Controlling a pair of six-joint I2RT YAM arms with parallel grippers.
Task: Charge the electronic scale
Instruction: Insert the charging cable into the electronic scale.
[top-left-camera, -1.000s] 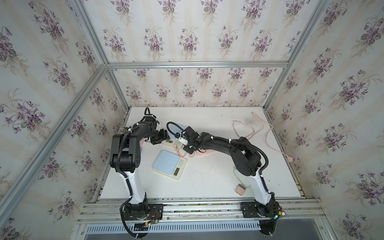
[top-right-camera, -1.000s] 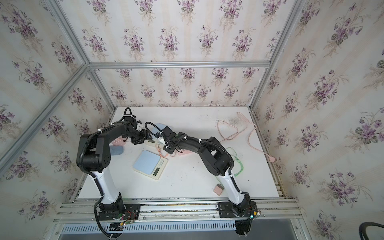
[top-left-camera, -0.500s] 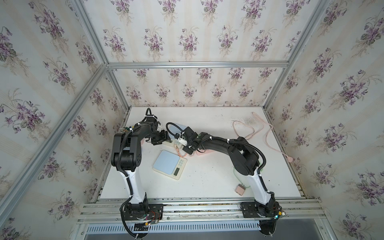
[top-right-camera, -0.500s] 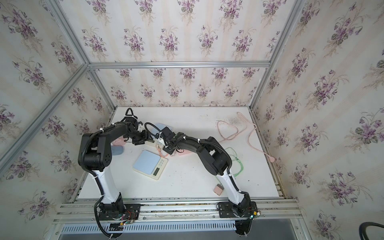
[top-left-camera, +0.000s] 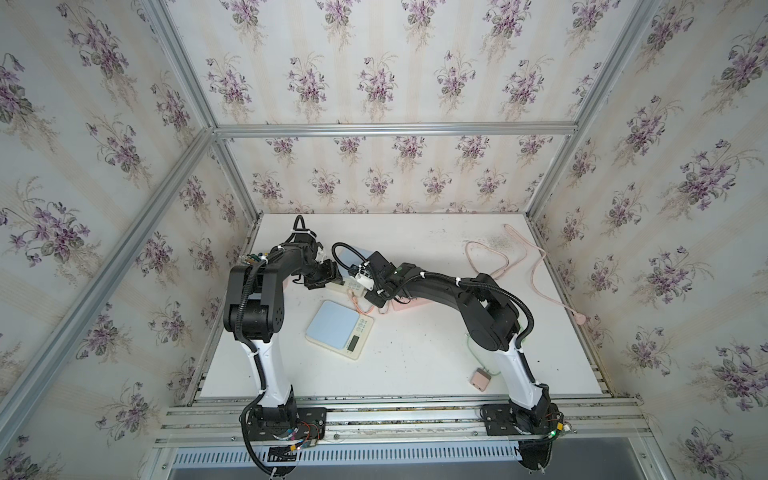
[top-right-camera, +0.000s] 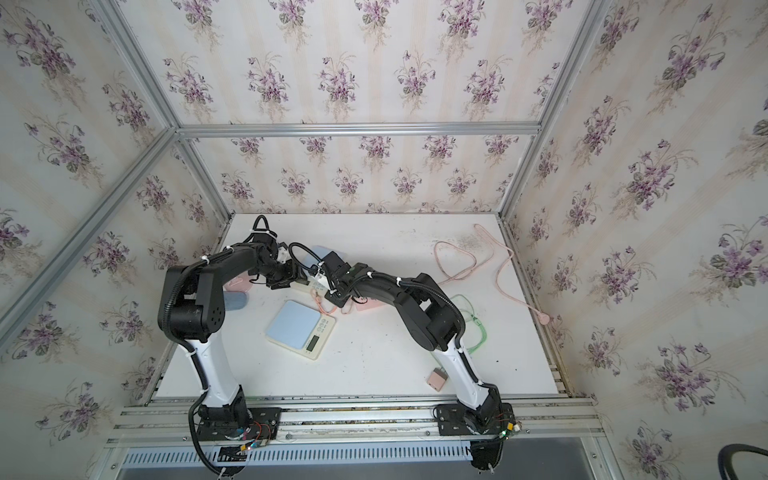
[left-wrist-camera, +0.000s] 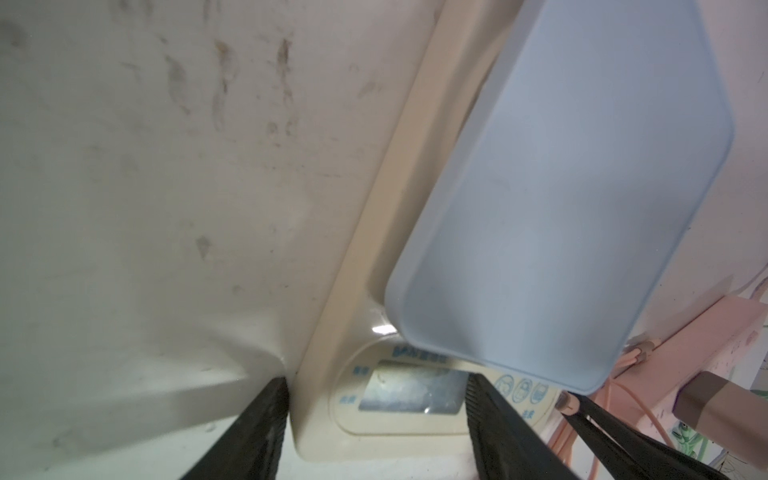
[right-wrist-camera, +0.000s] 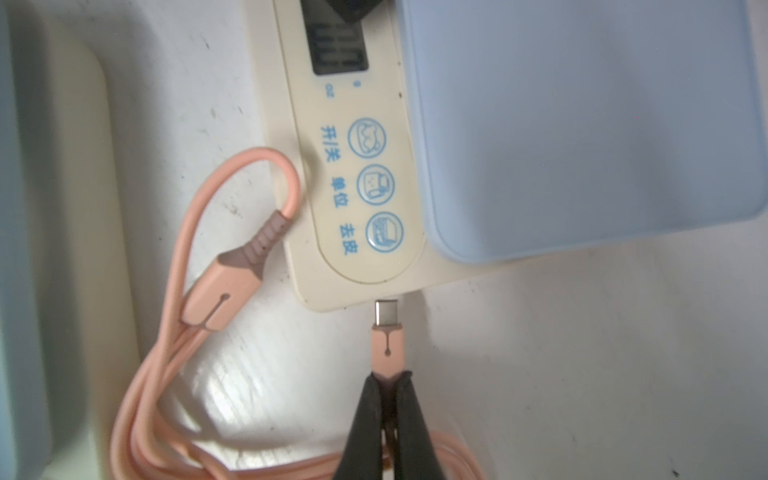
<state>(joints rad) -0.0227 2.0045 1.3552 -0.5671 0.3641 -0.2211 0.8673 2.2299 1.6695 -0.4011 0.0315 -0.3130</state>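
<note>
The electronic scale (right-wrist-camera: 365, 187), cream with a blue platform (right-wrist-camera: 582, 124), lies at the back left of the table, and in both top views the arms partly hide it (top-left-camera: 353, 286) (top-right-camera: 318, 284). My right gripper (right-wrist-camera: 388, 380) (top-left-camera: 372, 296) is shut on a pink USB-C plug (right-wrist-camera: 387, 332). The plug's metal tip points at the scale's side edge near the buttons, almost touching it. My left gripper (left-wrist-camera: 376, 378) (top-left-camera: 332, 276) is open over the scale's display end (left-wrist-camera: 411, 392). One finger (left-wrist-camera: 274, 415) is beside the scale's side and the other lies over its panel.
A second, similar scale (top-left-camera: 338, 330) (top-right-camera: 300, 330) lies just in front. A loose pink plug (right-wrist-camera: 232, 282) and looped cable lie between the two scales. A pink box (top-left-camera: 409, 305) sits under the right arm. A pink cable (top-left-camera: 498, 266) is at the back right, a pink adapter (top-left-camera: 480, 380) at the front and a green cable (top-right-camera: 473, 316) under the right arm.
The left arm has edged slightly toward the scale. The right gripper keeps its hold on the plug in about the same place.
</note>
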